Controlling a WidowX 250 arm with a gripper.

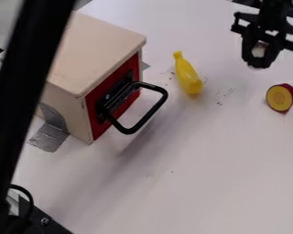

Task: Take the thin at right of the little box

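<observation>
The black gripper (259,57) hangs at the upper right of the camera view, with a small pale patch within its outline; whether that is a held thing is unclear. The little box (97,50) stands at upper left, with a cream top, a red front and a black handle loop. Right of it lies a slim yellow thing (187,75), narrow at its upper end. Farther right, below the gripper and apart from it, is a round red-rimmed piece (280,97) with a yellow face.
The box's black handle (152,112) juts out over the white table (204,183). Grey tape (49,137) lies by the box's lower left side. A thick black bar (29,73) crosses the left side, and a dark metal part (42,219) sits at the lower left corner.
</observation>
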